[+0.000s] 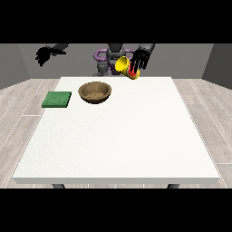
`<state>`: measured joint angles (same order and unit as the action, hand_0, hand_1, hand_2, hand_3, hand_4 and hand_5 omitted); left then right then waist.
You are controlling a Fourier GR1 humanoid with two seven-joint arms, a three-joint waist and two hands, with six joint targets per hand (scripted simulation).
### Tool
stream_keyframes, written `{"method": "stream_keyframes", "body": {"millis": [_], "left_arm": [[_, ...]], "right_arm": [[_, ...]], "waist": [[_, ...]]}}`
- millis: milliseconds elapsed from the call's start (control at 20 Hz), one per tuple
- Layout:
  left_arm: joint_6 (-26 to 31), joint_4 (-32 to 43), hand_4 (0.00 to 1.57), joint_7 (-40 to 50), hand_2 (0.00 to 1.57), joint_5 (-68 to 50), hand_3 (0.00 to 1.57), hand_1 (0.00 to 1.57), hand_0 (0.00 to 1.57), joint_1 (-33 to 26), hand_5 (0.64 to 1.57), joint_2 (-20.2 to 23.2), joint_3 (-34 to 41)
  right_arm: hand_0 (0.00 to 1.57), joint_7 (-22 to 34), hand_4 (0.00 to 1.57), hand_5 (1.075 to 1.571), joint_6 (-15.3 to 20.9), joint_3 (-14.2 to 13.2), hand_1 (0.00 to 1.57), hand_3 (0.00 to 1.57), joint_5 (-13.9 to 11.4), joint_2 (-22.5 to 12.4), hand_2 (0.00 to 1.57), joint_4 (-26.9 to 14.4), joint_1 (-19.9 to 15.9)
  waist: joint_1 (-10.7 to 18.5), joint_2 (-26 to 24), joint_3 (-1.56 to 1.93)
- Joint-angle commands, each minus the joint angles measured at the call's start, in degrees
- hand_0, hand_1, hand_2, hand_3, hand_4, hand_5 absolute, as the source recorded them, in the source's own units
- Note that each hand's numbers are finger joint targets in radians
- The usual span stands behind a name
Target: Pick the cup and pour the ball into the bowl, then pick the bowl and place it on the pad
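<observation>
A yellow cup (123, 65) with a red base is held tilted on its side above the table's far edge, its mouth turned toward the view's left. The hand at the view's right (141, 59) has its fingers curled round the cup. A brown wooden bowl (95, 92) stands on the white table (118, 136), to the left of and nearer the camera than the cup. A green square pad (57, 99) lies flat at the table's left edge, left of the bowl. The hand at the view's left (45, 55) hangs raised, off the table beyond its far left corner. No ball is visible.
The robot's torso (106, 61) is behind the table's far edge, between the two arms. Grey wood-pattern floor surrounds the table on all sides.
</observation>
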<state>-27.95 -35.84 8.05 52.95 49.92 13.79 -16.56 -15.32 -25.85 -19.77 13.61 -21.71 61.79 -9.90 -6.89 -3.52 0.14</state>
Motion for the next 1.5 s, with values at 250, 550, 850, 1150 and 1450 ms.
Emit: {"method": "stream_keyframes", "body": {"millis": [250, 550, 850, 1150, 1450], "left_arm": [[7.1, 3.3, 1.57, 12.3, 1.57, 21.2, 1.57, 1.48, 1.48, 5.6, 1.204, -8.6, -16.8], [15.2, 7.0, 1.56, 13.9, 1.57, 32.6, 1.57, 1.53, 1.53, 10.7, 1.164, -8.9, -25.7], [22.5, 8.1, 1.51, 14.2, 1.57, 40.2, 1.57, 1.46, 1.46, 11.7, 1.178, -11.6, -31.2], [24.8, 5.6, 1.53, 10.1, 1.57, 42.9, 1.57, 1.45, 1.45, 10.8, 1.134, -11.0, -29.6], [9.4, -2.6, 1.57, 14.5, 1.57, 19.1, 1.57, 1.3, 1.3, 2.6, 1.19, -8.3, -6.1]], "right_arm": [[0.0, -2.5, 0.0, 1.571, -1.6, -0.2, 0.0, 0.0, -0.7, -1.0, 0.0, -3.6, -1.0], [0.0, -1.9, 0.0, 1.57, -1.2, 1.2, 0.0, 0.0, -0.8, 0.9, 0.0, -3.6, -3.1], [0.0, -1.8, 0.0, 1.571, -0.9, 0.2, 0.0, 0.0, -0.6, -0.4, 0.0, -4.9, -3.7], [0.0, 2.1, 0.0, 1.569, -0.5, 0.8, 0.0, 0.0, 0.0, 0.2, 0.0, -4.3, -2.8], [0.0, 1.0, 0.0, 1.569, -0.1, -1.0, 0.0, 0.0, 0.5, -0.3, 0.0, -4.2, 2.0]], "waist": [[-0.6, 0.0, 0.01], [-1.9, 0.8, -0.03], [-0.7, 1.1, -0.1], [0.2, -1.0, -0.14], [4.7, -2.8, -0.79]]}}
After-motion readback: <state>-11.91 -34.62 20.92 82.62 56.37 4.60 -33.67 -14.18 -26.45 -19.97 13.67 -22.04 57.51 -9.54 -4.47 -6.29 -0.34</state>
